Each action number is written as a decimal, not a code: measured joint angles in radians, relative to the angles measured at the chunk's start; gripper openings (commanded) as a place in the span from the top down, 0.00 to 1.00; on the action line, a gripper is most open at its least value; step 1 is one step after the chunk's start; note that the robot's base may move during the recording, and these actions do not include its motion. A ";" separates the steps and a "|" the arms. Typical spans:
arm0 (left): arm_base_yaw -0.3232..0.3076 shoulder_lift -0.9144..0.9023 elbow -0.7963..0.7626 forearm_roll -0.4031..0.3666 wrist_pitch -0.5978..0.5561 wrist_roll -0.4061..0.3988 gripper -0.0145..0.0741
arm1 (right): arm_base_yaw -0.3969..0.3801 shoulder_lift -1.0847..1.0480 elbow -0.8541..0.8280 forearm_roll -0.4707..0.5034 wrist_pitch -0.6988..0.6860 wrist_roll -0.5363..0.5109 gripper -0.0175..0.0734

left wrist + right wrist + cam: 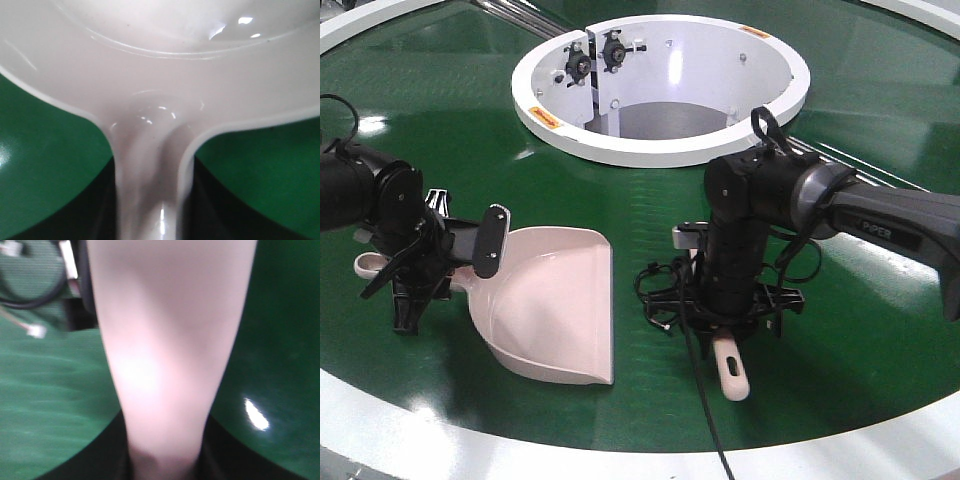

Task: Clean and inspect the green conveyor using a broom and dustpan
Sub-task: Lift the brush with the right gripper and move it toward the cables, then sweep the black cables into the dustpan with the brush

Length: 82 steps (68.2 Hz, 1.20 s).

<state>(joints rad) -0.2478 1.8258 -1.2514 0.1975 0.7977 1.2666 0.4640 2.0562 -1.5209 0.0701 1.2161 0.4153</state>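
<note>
**Both tools gripped on the green belt**

The green conveyor (pixel 880 340) fills nearly the whole front view, a glossy dark green ring with a white outer rim (pixel 470 440) along the near edge. Its white central hub (pixel 620 150) is an open drum set toward the far side.

The two black arms come in from either side and bend down to the belt on the near side of the hub. They are well apart from each other.

The dustpan (pixel 555 305) lies on the belt between the arms, nearer the left one, with its wide pale pink pan opening toward the right arm. Its handle runs left into the left gripper (pixel 420 268), and the handle's looped end pokes out beyond it. From the left wrist, the dustpan (pixel 150 165) handle passes straight down between the dark jaws, which clamp it on both sides.

The broom (pixel 732 372) is in the right gripper (pixel 725 322), which points down at the belt. Only the rounded end of its pale handle shows, sticking out below the jaws toward the near rim (the bristles are hidden behind the arm). From the right wrist, the broom (pixel 165 365) handle tapers down into the jaws, which close tightly on it.

A loose black cable (pixel 655 290) loops just beside the right gripper, on its left in the front view.
</note>
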 measured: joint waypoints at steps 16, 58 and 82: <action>0.000 0.000 0.000 0.000 0.000 0.000 0.84 | 0.030 0.054 -0.077 0.055 0.001 -0.020 0.81; 0.000 0.001 0.000 -0.003 0.001 0.001 0.84 | 0.198 0.182 -0.346 0.172 0.014 -0.136 0.81; 0.000 0.002 0.000 -0.004 0.001 0.001 0.84 | 0.218 0.144 -0.474 0.210 0.022 -0.179 0.81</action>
<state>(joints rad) -0.2478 1.8276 -1.2514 0.1936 0.7986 1.2675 0.6816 2.1999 -1.9951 0.2797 1.2382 0.2364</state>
